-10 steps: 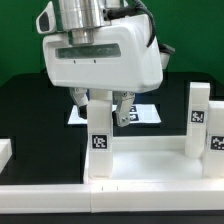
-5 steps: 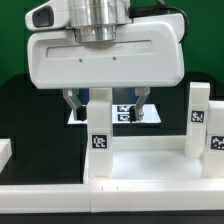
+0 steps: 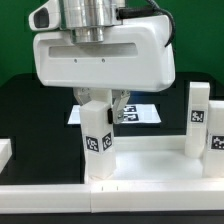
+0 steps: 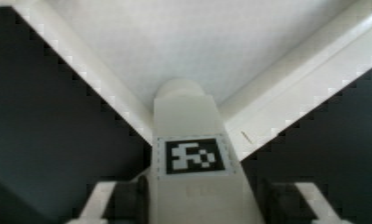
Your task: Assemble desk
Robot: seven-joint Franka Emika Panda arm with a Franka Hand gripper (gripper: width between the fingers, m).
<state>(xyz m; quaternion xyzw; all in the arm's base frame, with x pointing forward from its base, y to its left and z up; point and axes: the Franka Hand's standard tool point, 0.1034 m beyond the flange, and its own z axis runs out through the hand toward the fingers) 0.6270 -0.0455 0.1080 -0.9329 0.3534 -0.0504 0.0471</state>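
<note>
I am operating in a robotics laboratory. A matte black tabletop (image 3: 30, 110) backed by a green wall (image 3: 15, 40) carries the marker board (image 3: 140, 113), and tagged white parts (image 3: 198, 118) stand near its front edge.

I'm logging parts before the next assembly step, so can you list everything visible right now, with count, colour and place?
White plastic tray-like tabletop: one, white, lying in the foreground on the black table.
White square-post legs with black-and-white tags: two clearly seen, white; one stands at the tabletop's corner under the gripper, one stands toward the exterior view's right. A further tagged white piece at the right edge is cut off.
Marker board: one, white with tags, flat on the table behind the gripper.
Black table: one, black, under everything.
Gripper: one, white, around the near leg's top; it is gripping the leg.
</note>
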